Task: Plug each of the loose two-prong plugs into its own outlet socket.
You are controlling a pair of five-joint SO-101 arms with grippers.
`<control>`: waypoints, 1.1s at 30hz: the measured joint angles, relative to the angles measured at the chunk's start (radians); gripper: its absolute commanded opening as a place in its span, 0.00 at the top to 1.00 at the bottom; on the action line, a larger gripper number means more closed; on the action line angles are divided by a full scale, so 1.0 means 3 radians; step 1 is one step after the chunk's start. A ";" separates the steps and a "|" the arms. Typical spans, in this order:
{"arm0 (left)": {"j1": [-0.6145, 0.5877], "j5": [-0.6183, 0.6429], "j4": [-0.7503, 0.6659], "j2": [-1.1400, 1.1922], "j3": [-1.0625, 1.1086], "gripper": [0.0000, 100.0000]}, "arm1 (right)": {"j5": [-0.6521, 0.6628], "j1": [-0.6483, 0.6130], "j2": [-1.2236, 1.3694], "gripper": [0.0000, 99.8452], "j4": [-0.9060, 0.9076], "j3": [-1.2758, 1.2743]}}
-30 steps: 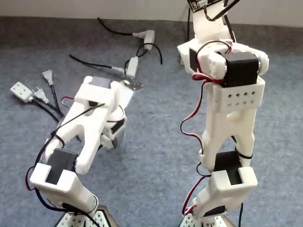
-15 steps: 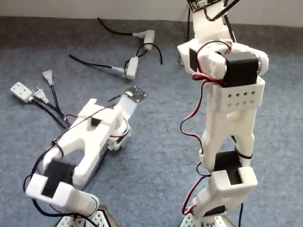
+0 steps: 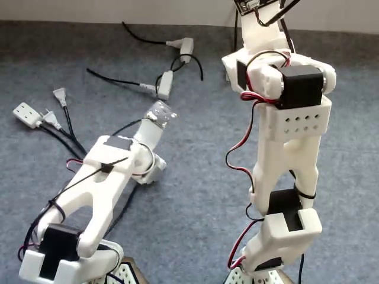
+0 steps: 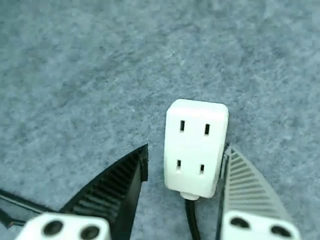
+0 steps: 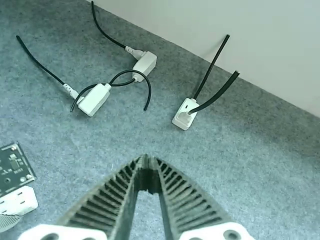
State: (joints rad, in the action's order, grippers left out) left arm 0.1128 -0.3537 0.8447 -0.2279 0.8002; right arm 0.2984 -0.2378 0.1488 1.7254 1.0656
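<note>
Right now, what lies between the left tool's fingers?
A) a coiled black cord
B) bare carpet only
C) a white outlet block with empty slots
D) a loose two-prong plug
C: the left wrist view shows the white outlet block lying inside the open left tool, with all its slots empty.

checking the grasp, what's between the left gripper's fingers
A white outlet socket lies on the carpet between the left gripper's open jaws, in the left wrist view.
</note>
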 measured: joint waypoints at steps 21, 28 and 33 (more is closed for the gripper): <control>-0.1238 0.0522 0.1775 0.1279 -0.3596 0.77 | 0.0000 0.0000 0.0000 0.99 0.0000 0.0000; -0.1442 0.0915 0.1790 0.2624 -0.4833 0.77 | 0.0000 0.0000 0.0000 0.99 0.0000 0.0000; -0.1545 0.0936 0.1795 0.3396 -0.5713 0.77 | 0.0000 0.0000 0.0000 0.99 0.0000 0.0000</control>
State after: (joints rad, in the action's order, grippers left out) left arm -0.3506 -0.0729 1.3832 0.7910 -0.9137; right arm 0.2984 -0.2378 0.1488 1.7254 1.0656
